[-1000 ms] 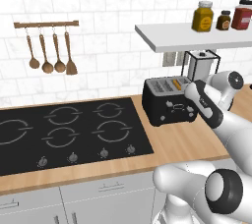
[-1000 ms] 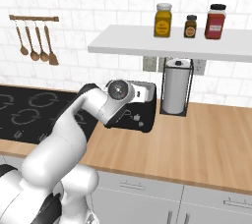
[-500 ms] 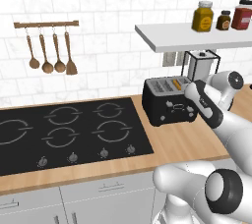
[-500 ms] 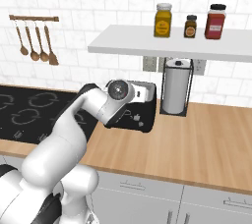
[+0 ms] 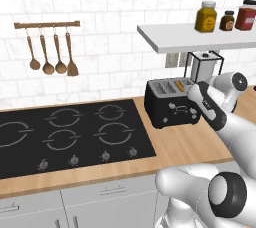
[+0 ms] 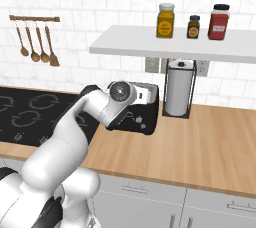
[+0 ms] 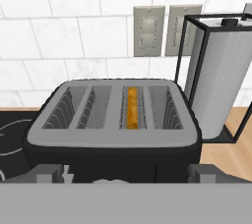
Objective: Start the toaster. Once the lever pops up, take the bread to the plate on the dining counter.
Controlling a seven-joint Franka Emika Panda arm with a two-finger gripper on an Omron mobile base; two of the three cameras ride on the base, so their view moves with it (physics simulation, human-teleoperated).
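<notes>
Claw [image 7: 126, 171]: spread wide, empty, low at the toaster's front, likely waiting for the lever to pop up.
Toaster [image 7: 115, 120]: near the bench's back edge, beside the paper-towel holder [image 7: 219, 78].
Bread [image 7: 132, 107]: sunk in one slot, already toasting.

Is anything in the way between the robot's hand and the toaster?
No, nothing visible is. The open gripper sits right at the front of the toaster, with only air between them. The bread sits down in one slot, and the paper towel roll stands off to the side.
</notes>
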